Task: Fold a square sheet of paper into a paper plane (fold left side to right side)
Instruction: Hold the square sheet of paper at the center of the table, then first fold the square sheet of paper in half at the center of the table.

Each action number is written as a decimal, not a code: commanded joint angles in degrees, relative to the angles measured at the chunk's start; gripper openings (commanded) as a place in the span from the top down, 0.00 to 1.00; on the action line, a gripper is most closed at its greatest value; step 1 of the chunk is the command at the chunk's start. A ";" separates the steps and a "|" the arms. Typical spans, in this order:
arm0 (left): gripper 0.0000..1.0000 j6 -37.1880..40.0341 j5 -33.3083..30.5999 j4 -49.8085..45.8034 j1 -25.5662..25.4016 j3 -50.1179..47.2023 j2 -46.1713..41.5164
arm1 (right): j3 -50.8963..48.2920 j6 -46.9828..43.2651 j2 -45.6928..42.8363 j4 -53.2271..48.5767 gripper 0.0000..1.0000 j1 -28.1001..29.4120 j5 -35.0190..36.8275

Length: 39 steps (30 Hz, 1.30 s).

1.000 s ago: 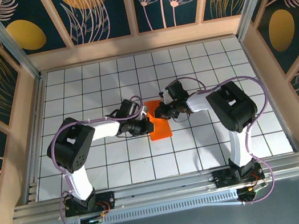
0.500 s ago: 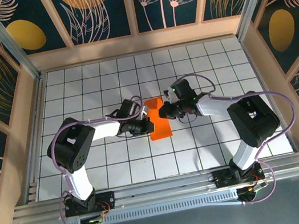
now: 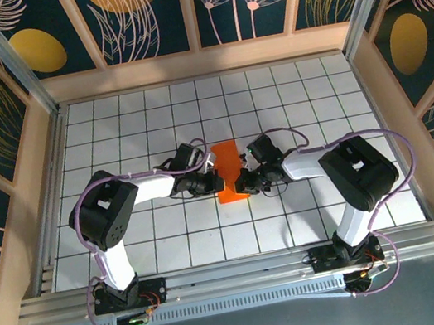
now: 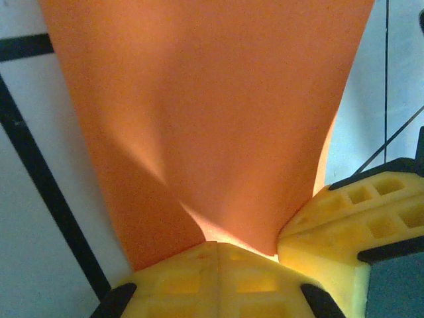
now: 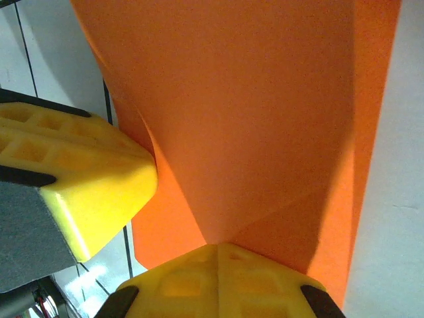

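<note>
Top external view: the orange sheet of paper lies near the middle of the white gridded table. It shows as a narrow upright strip between my two arms. My left gripper meets the strip's left edge toward its near end. My right gripper meets the right edge at about the same level, so the two sit close together with the paper between them. From this height I cannot make out how the jaws stand. Left wrist view: my left gripper has its yellow fingers pressed together, nipping the sheet at its edge. The paper fans upward and outward from the pinch, with a soft buckle running into the fingertips. A second yellow finger, which I take to be my right gripper's, touches the sheet just to the right of mine. White tile with a black grid line shows at the left. Right wrist view: my right gripper is likewise clamped tight on the sheet, which spreads away from the fingertips with a shaded fold along its right side. Another yellow finger, apparently my left gripper's, rests against the paper's left margin. White table shows at the right.
</note>
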 commanded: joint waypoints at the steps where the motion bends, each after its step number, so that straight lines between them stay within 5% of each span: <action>1: 0.95 -1.61 0.06 0.21 0.69 2.17 -0.15 | -1.91 -0.79 2.05 -2.41 1.00 0.25 4.10; 27: 0.95 1.64 -6.32 0.54 6.07 7.22 7.46 | -1.52 -4.80 5.57 -6.41 1.00 -2.01 9.00; 39: 0.95 5.14 -9.69 -4.06 10.48 18.31 13.46 | -2.22 -4.82 5.71 -5.70 1.00 -2.38 8.80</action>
